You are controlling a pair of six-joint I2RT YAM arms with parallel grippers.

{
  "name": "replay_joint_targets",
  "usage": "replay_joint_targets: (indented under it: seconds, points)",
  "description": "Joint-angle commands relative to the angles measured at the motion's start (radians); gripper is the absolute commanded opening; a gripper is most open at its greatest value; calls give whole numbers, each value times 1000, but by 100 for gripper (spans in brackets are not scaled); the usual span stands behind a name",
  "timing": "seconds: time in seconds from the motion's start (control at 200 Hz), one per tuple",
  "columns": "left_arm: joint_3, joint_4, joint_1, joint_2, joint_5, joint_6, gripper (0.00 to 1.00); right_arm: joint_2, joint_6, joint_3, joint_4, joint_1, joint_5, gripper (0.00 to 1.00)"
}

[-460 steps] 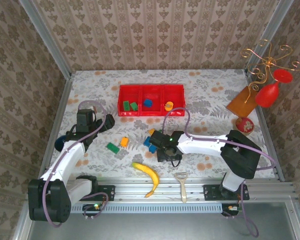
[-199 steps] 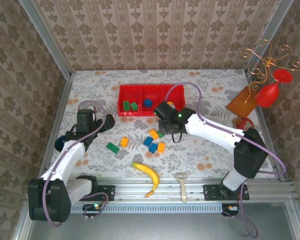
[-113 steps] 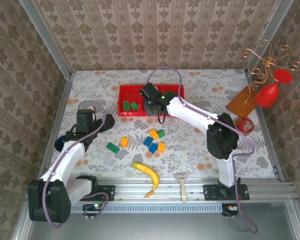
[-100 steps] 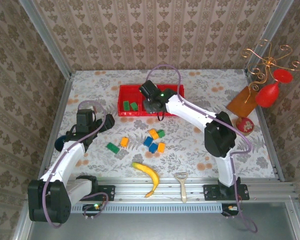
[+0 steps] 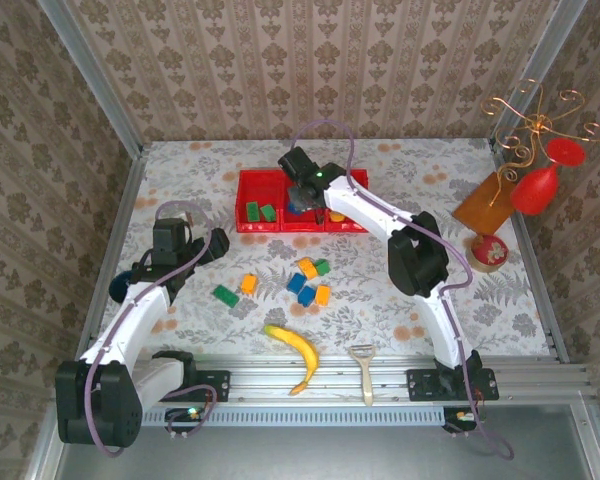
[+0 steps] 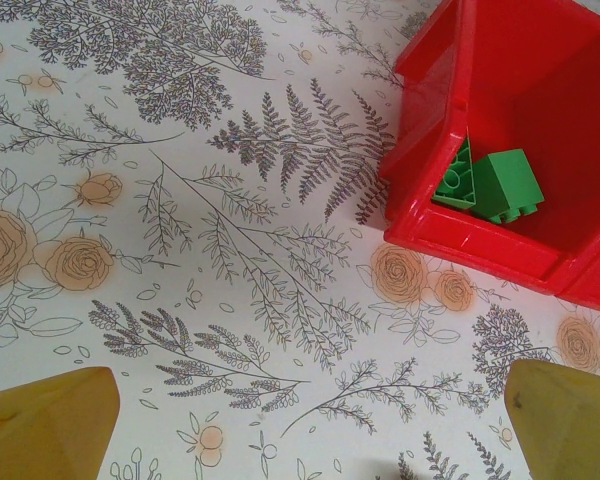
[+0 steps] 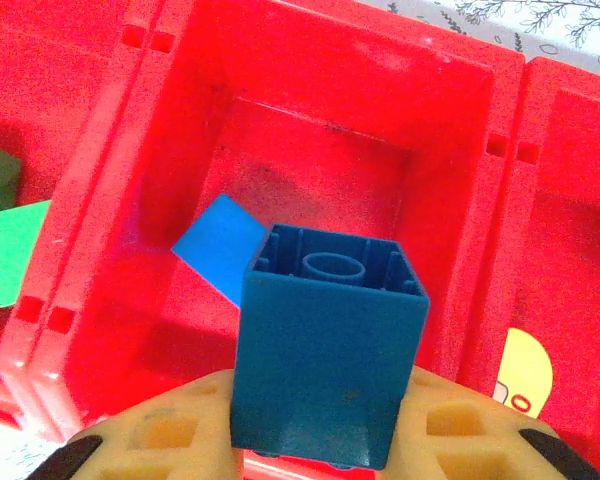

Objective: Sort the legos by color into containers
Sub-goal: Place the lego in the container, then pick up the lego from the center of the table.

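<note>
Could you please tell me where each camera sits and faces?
Top external: above, behind the bases, looking down at the table; left arm and right arm show.
Left wrist: faces table and green bricks; open left jaws' tips in bottom corners.
Right wrist: looks into the red tray, middle compartment; right jaws grip a blue brick.
Shared: all see the green bricks.

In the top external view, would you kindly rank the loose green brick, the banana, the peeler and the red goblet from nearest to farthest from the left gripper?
Measured from the left gripper:
1. green brick, on the table just on its near side.
2. banana, by the near edge, around the centre.
3. peeler, near edge, right of the banana.
4. red goblet, far right side.
</note>
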Motion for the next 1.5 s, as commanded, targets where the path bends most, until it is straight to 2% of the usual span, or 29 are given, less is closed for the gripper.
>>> replay_joint_targets:
  seconds: [0.0,0.215,0.355,0.795,1.195,1.495]
  points:
    - [-6,-11,8,-9,10,-3,100,19,-31,48,-40,0,40,32]
    - [0,-16,8,-11,10,-4,100,20,-30,67,-48,-3,43,45]
    - [-2,-20,9,-17,11,-4,100,5,-32,65,-51,-1,41,49]
    - [-3,-48,13,-45,-12,11,100,-121,1,-26,-53,19,-3,54]
    - [-23,-53,22,-77,-8,2,100,-406,111,-359,28,64,-74,55]
    - [-31,-34,25,-71,3,-6,100,-500,170,-508,-11,99,-88,55]
